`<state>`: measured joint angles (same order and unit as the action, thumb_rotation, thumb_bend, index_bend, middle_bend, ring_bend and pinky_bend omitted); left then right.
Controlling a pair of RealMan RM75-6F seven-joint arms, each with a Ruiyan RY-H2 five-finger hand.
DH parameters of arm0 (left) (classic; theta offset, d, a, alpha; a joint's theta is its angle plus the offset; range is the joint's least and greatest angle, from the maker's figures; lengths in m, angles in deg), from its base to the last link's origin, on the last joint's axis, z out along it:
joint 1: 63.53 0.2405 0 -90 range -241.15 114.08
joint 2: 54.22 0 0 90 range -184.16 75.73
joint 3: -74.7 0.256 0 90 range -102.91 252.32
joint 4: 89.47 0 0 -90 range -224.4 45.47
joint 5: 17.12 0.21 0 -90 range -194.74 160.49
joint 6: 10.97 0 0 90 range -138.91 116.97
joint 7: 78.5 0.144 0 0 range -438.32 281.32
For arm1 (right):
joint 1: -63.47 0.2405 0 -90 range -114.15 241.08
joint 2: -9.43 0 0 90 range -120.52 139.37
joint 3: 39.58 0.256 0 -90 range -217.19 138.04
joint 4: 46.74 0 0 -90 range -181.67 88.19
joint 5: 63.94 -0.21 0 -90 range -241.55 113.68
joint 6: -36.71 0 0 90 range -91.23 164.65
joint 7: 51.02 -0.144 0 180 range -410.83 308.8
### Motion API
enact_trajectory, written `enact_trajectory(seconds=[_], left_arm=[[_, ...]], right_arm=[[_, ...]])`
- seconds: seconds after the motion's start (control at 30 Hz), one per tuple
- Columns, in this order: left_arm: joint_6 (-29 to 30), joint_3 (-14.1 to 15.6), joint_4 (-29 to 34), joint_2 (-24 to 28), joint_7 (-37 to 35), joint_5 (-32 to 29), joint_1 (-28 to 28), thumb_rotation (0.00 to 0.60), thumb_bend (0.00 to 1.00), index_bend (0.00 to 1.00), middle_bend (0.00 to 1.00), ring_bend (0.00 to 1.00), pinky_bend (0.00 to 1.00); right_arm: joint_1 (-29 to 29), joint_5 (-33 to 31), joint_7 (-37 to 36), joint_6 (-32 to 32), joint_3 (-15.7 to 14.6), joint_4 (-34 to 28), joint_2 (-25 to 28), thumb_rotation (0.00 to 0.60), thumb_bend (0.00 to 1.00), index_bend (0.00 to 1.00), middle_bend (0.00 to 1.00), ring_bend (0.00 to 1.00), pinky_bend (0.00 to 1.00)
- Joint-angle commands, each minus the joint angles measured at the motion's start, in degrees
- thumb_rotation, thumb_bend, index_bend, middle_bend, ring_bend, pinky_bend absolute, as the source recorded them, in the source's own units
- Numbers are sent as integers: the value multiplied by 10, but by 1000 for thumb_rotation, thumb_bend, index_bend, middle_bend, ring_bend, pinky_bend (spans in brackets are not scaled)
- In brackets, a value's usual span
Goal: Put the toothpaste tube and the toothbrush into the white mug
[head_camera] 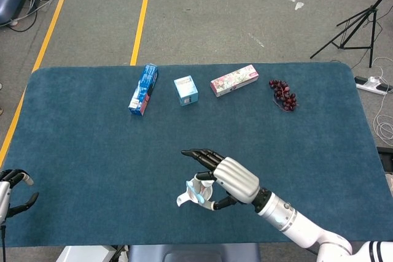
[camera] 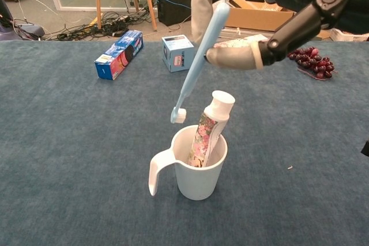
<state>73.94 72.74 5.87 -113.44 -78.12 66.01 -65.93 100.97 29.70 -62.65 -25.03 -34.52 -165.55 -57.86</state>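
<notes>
Where cables litter floor: blue table.

I get even, bright daylight in both views, with soft, faint shadows on the table. The head view is sharp throughout. In the chest view the right hand is slightly soft up close, without glare

I see a glossy white mug, matt blue plastic toothbrush, and fuzzy blue cloth desk.
</notes>
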Motion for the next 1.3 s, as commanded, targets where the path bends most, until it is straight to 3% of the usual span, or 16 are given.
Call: enact_trajectory(seconds=[0.03,1.13,1.3], left_arm=[[0,0,0,0,1,0,0,600,252,505,403,308,331],[7,-1,3,4,-5,3,3,600,252,505,403,308,331],[7,-1,3,4,-5,3,3,600,252,505,403,308,331]], right_arm=[[2,-5,-18,9,-4,-6,9,600,210,588,60,0,109],[11,-23,-96,60,-36,82,-33,600,206,588,60,0,109],[14,-25,-95,66,-37,89,-35,600,189,527,56,0,109]])
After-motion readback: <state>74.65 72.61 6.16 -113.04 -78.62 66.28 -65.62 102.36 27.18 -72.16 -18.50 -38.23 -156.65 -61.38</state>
